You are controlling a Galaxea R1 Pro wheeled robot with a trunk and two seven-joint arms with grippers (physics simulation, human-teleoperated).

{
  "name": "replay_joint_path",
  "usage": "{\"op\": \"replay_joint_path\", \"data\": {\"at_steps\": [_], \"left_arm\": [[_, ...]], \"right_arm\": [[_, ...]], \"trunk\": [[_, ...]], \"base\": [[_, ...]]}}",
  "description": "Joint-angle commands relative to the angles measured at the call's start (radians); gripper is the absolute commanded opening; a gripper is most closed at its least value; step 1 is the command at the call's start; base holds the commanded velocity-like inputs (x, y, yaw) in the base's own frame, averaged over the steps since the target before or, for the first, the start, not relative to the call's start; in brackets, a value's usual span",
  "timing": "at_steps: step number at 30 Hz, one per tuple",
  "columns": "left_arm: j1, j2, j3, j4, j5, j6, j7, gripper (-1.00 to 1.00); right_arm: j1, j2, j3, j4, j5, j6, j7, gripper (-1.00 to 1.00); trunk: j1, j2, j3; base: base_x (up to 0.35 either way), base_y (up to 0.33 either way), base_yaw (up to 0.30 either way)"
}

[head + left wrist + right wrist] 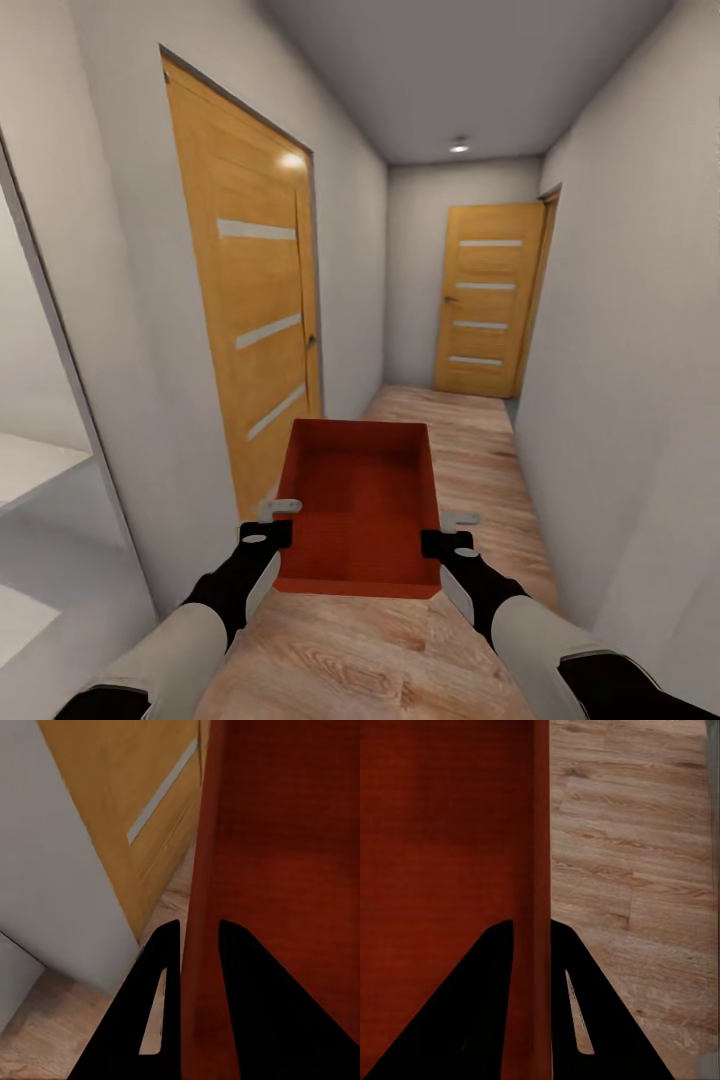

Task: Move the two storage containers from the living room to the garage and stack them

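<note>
At six o'clock, left claw (pixel 270 524) and right claw (pixel 452 532) each clamp an orange-red lidless rectangular box's (pixel 360 505) side walls; thin-wall grips risk slipping near the twelve-o'clock slatted wooden door (pixel 488 298).

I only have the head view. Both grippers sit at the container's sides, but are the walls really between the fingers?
Observer: Yes. In the left wrist view the left gripper has the storage container's wall between its fingers.
Operator: And the right one?
Observer: Same: the right gripper straddles the opposite wall, one finger inside and one outside.
Operator: Anything under the container?
Observer: The right wrist view shows light wood plank floor beside it.
</note>
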Motion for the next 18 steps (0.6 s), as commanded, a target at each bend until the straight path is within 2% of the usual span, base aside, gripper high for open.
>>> {"op": "replay_joint_path", "data": {"at_steps": [1, 18], "left_arm": [[0.000, 0.009, 0.004, -0.004, -0.018, 0.010, 0.015, -1.00], [0.000, 0.009, 0.004, -0.004, -0.018, 0.010, 0.016, -1.00]], "right_arm": [[0.000, -0.023, -0.001, 0.001, -0.003, -0.002, -0.006, -1.00], [0.000, -0.023, -0.001, 0.001, -0.004, -0.003, -0.006, -1.00]], "trunk": [[0.001, -0.001, 0.000], [0.001, -0.001, 0.000]], "base": [[0.323, 0.082, -0.234], [0.324, 0.082, -0.242]]}}
